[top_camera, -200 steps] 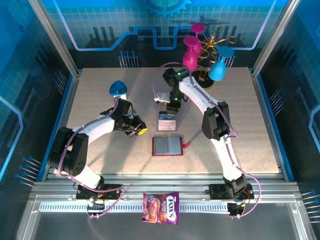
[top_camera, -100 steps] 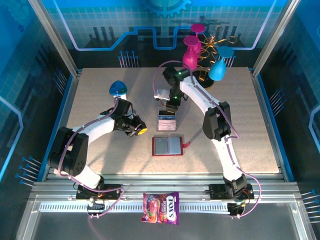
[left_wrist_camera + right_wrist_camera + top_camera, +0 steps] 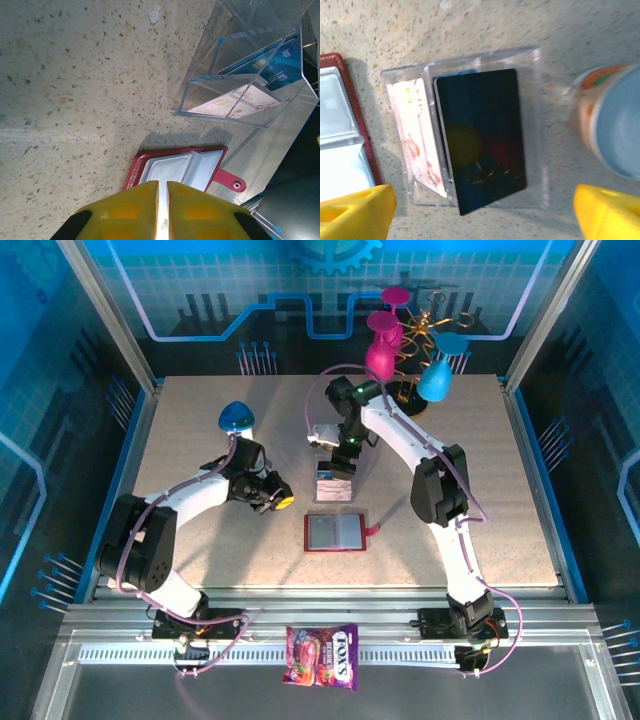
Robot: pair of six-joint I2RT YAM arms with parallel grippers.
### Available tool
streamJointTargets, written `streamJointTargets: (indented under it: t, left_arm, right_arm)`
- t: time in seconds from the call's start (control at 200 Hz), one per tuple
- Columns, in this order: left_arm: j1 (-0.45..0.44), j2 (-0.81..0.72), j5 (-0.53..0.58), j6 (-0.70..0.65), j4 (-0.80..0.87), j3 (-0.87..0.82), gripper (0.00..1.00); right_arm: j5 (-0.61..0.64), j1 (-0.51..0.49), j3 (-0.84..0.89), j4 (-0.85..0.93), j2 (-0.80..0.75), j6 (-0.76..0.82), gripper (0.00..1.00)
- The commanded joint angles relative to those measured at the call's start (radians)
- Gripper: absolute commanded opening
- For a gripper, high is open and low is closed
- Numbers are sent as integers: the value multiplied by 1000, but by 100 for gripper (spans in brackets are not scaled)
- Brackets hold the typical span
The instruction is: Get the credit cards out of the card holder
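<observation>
Ref: card holder (image 3: 336, 532), mid table (image 3: 500, 510). Clear box (image 3: 334, 486) just behind it, credit cards (image 3: 480, 150) stacked inside. Candy pkt (image 3: 322, 655) well in front, past table edge. Vases (image 3: 384, 352) far behind, to R.

Your left arm (image 3: 190, 495) is sitting folded at centre left of the overhead view. The left gripper (image 3: 280, 500) is pointing right, its yellow fingers (image 3: 132, 212) pressing almost together. Your right arm (image 3: 420, 455) is arching toward upper centre. The right gripper (image 3: 340, 458) is facing down, its fingers (image 3: 355, 212) standing wide apart.
</observation>
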State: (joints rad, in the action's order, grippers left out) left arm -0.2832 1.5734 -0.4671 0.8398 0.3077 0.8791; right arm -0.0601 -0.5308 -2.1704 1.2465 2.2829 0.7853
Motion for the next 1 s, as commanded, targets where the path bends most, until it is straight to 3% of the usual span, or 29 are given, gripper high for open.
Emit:
streamJointTargets:
  t: [0.0,0.67,0.996]
  left_arm:
    - [9,-27,-7,18,-4,-20,13]
    - [9,-40,-4,24,-9,-31,13]
    - [9,-42,-4,27,-10,-30,13]
  right_arm:
    - [28,-14,30,-37,-8,-19,92]
    - [233,-15,107,-293,-45,-29,90]
    - [236,-17,106,-322,-74,-24,89]
